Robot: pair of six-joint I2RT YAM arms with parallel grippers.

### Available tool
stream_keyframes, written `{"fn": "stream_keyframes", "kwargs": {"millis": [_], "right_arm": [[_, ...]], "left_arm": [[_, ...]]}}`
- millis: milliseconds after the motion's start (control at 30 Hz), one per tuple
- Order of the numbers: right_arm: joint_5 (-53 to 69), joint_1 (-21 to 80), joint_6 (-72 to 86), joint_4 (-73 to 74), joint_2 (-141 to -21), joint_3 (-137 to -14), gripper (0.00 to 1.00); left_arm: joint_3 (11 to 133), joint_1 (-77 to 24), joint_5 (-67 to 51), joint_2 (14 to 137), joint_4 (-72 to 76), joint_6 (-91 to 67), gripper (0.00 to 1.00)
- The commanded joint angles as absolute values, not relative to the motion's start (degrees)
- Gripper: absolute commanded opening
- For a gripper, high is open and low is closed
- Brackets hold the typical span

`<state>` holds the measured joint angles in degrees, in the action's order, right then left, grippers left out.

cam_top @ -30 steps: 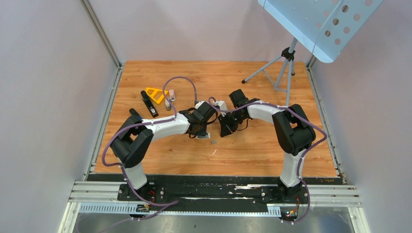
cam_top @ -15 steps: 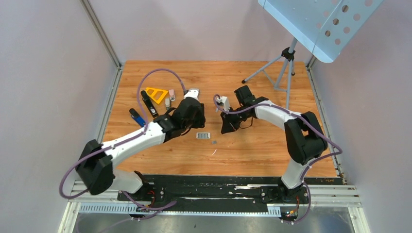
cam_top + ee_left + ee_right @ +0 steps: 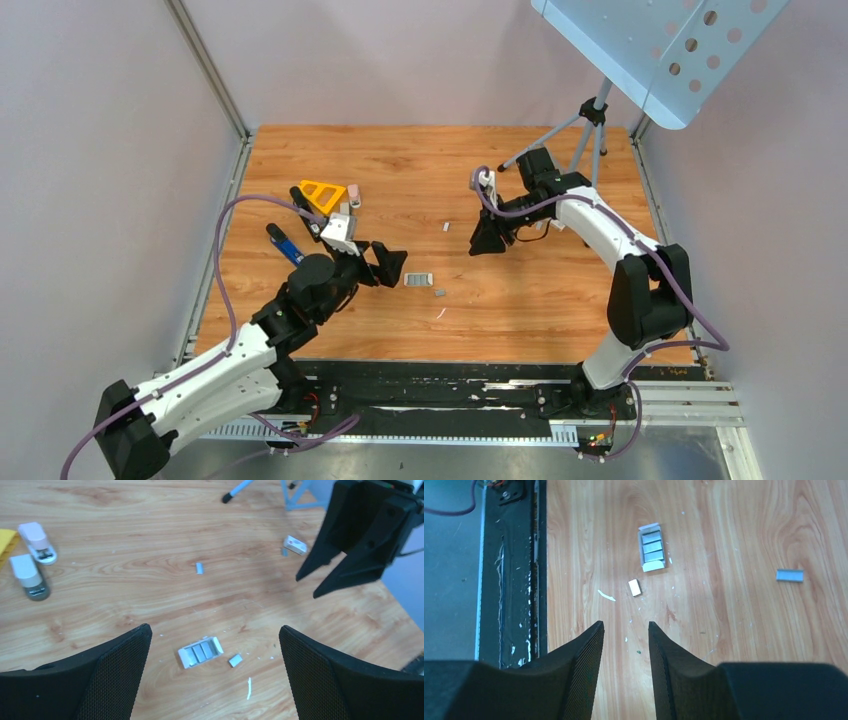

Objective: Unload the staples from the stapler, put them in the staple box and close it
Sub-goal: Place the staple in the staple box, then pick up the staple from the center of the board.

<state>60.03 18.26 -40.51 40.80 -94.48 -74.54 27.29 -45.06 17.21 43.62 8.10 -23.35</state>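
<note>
Left gripper (image 3: 213,630): fingers spread wide, nothing held. Right gripper (image 3: 625,625): fingers narrowly parted, nothing held. A small white open tray of grey staple strips (image 3: 200,652) lies on the wooden surface (image 3: 540,310) between the two. One loose grey staple strip (image 3: 199,568) lies farther out. The small pink stapler (image 3: 37,542) and the grey-and-white stapler (image 3: 29,575) lie side by side at far left, well apart from both grippers. Assessment: unloading looks essentially finished; whether either stapler holds more cannot be told.
</note>
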Motion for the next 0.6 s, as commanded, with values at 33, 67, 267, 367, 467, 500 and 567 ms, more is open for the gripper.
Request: {"fn": "stream_keyframes", "kwargs": {"millis": [33,67,267,367,467,500,567], "right_arm": [[67.9,17.5,-54.6,51.8,-93.9,-76.2,0.43],[69.9,17.5,-56.7,52.5,-93.8,-75.5,0.43],[80.4,18.2,-80.0,60.9,-94.2,-70.4,0.49],[80.7,18.4,-82.9,61.8,-95.2,-69.4,0.50],[77.3,18.6,-85.2,61.9,-95.4,-68.6,0.50],[75.6,18.7,-86.0,61.8,-95.6,-68.5,0.50],[71.7,19.8,-87.8,61.4,-96.0,-68.4,0.50]], "left_arm": [[24.5,-44.6,7.6,41.7,15.4,-22.1,1.00],[24.2,-44.6,6.0,42.1,16.0,-22.2,1.00],[21.2,-44.7,-5.8,49.1,25.9,-21.7,1.00],[20.8,-44.6,-12.4,56.1,28.7,-16.9,0.97],[22.6,-44.8,-16.0,62.0,26.6,-11.3,0.95],[23.3,-44.8,-15.5,63.3,25.3,-9.7,0.95],[23.9,-44.8,-13.1,64.1,24.1,-8.0,0.95]]}}
